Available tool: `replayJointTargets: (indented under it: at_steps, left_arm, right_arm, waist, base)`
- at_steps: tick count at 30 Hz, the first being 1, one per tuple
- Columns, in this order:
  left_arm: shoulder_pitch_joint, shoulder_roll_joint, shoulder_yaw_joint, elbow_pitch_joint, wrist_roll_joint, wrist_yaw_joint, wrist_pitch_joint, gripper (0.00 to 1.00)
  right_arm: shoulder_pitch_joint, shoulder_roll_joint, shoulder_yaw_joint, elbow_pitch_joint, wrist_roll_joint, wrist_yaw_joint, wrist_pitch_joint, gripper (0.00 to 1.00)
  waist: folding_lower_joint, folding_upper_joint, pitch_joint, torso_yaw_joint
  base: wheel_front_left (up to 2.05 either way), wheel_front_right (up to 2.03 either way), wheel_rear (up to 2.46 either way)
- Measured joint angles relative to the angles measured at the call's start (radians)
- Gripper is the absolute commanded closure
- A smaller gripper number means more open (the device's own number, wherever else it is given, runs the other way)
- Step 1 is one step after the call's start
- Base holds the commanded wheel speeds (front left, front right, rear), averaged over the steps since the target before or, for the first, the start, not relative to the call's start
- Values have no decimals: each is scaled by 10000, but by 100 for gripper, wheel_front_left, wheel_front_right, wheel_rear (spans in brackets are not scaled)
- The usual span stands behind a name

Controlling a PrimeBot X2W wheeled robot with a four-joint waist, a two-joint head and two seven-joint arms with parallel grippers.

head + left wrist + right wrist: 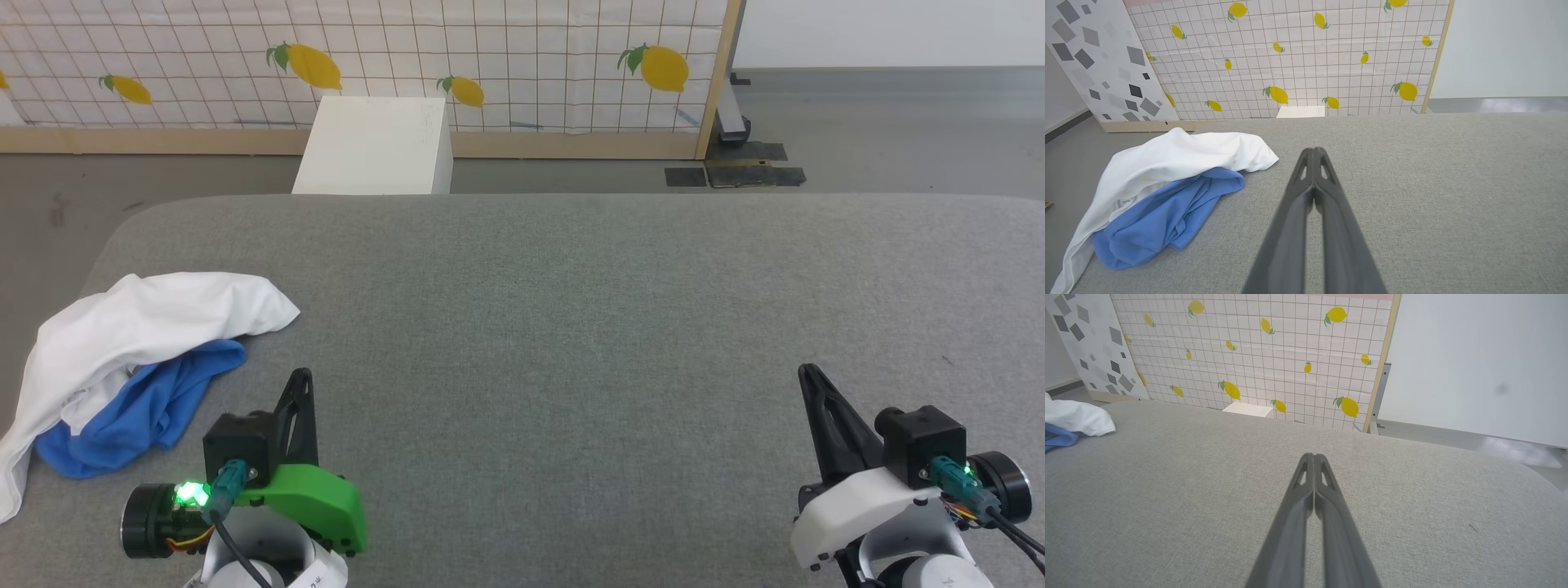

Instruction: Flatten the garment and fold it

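The garment (139,343) lies crumpled at the left edge of the grey table (571,310), white cloth heaped over blue cloth, one white end hanging off the near-left side. The left wrist view has it at the left (1167,167), and a corner of it shows in the right wrist view (1073,416). My left gripper (302,377) is shut and empty, just right of the heap and apart from it; its tips (1313,151) meet over bare table. My right gripper (808,371) is shut and empty at the near right, tips together (1313,456).
A white box (375,147) stands on the floor behind the table's far edge. A lemon-patterned panel (367,57) runs along the back, with a wooden post (718,82) at its right end. Grey floor (898,139) lies beyond.
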Motion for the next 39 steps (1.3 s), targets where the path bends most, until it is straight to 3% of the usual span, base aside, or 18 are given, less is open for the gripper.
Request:
replayJointTargets:
  at_steps: [39]
  left_arm:
    - [0, 0, 0, 0, 0, 0, 0, 100]
  right_arm:
    - [0, 0, 0, 0, 0, 0, 0, 100]
  waist:
    - [0, 0, 0, 0]
  base:
    - [0, 0, 0]
